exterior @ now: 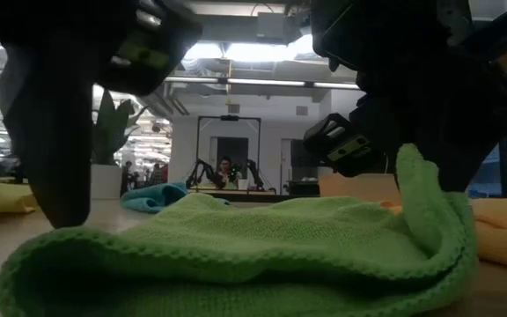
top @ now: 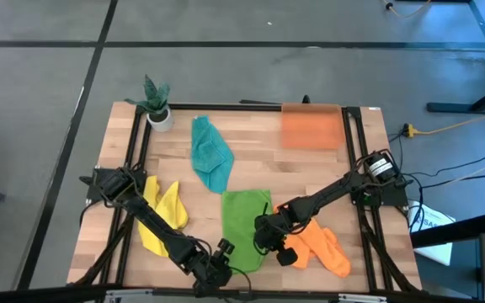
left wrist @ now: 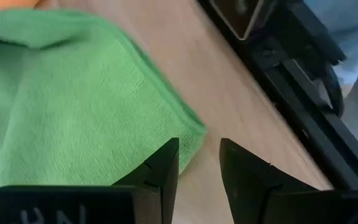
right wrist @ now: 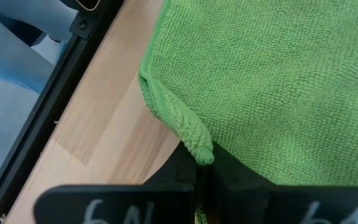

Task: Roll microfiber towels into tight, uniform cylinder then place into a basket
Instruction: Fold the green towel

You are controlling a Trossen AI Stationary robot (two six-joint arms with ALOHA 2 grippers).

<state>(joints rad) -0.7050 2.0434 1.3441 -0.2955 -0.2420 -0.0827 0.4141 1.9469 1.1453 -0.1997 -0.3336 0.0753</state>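
The bright green towel [top: 244,217] lies spread on the wooden table near its front edge. My right gripper [top: 265,238] is shut on the towel's near right part, which stands up as a peak [exterior: 416,180] in the low view. My left gripper [left wrist: 199,162] is open and points down at the towel's near left corner [left wrist: 191,132], with a finger on either side of the corner's tip. The yellow towel [top: 162,215] lies at the left, the teal towel [top: 210,156] farther back, and the orange towel [top: 320,244] at the right. The orange basket [top: 311,126] stands at the far right. My left gripper is at the green towel's corner; whether a finger touches it, I cannot tell. My right gripper pinches a bunched ridge of the green towel's hem [right wrist: 196,144] between its two shut fingers, the ridge slanting down from the left in the right wrist view. That ridge is pulled up off the table while the rest of the towel lies flat.
A small potted plant [top: 157,105] stands at the far left corner. Black frame rails [top: 133,160] run along the table's left and right sides. Bare wood shows between the green towel and the basket.
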